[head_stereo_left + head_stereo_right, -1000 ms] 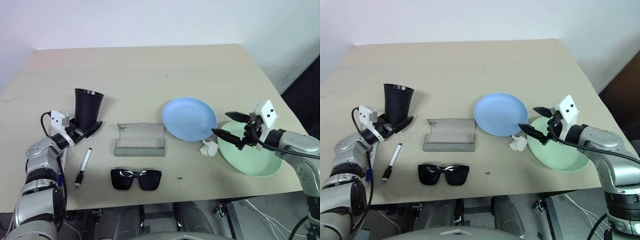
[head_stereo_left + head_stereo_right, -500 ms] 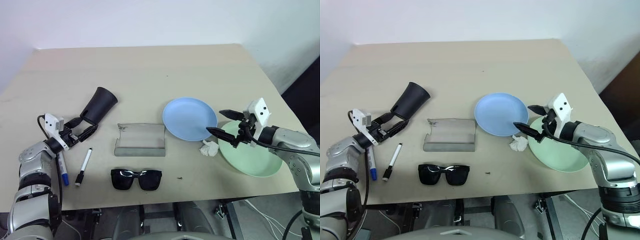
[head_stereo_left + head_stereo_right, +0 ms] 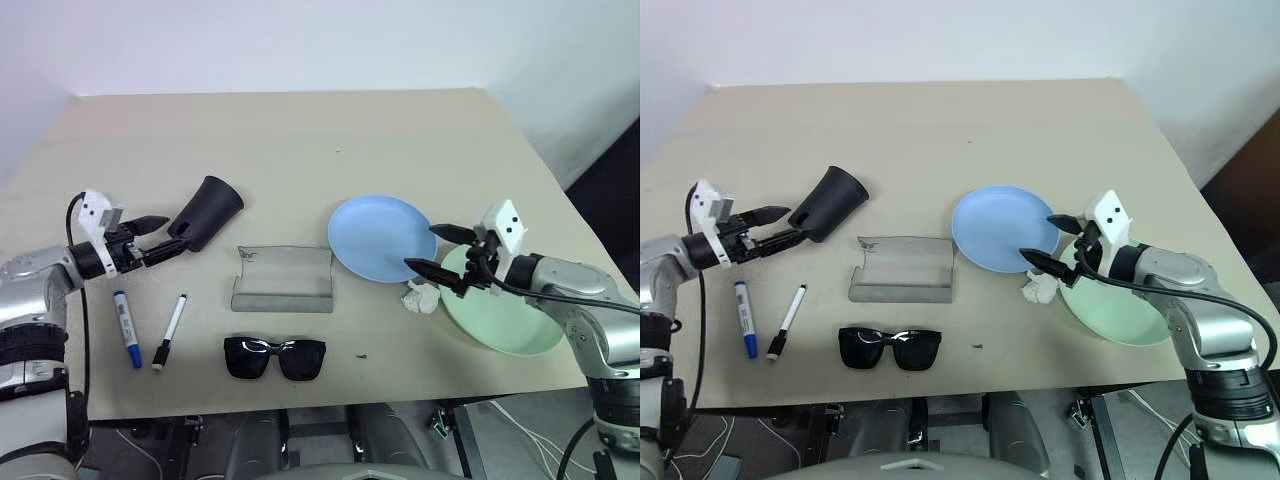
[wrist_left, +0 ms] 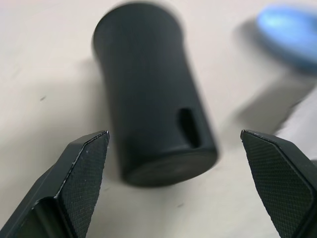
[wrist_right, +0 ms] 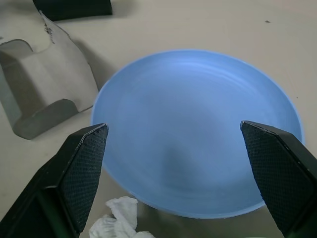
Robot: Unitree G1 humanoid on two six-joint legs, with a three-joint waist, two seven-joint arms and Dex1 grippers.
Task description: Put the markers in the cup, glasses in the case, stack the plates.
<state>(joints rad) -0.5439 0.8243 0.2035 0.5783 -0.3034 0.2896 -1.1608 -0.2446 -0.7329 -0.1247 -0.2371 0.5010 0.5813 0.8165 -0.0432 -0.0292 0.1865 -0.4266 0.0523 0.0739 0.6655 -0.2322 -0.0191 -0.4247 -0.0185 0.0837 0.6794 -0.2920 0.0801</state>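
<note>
sunglasses (image 3: 275, 357) near front edge of tabletop (image 3: 300, 140) | markers (image 3: 148, 330) front-left, flat | case (image 3: 283, 280) mid, lying open | mint plate (image 3: 510, 320) right edge, blue plate (image 3: 380, 237) beside | right pincer (image 3: 440, 252) released over plates | cup (image 3: 205, 212) toppled on its side, left | left pincer (image 3: 155, 240) released at cup's base

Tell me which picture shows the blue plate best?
The right wrist view: the blue plate is close, almost whole, between the open jaws. Both eye views show it whole but far away on the table; the left wrist view catches just its edge.
</note>
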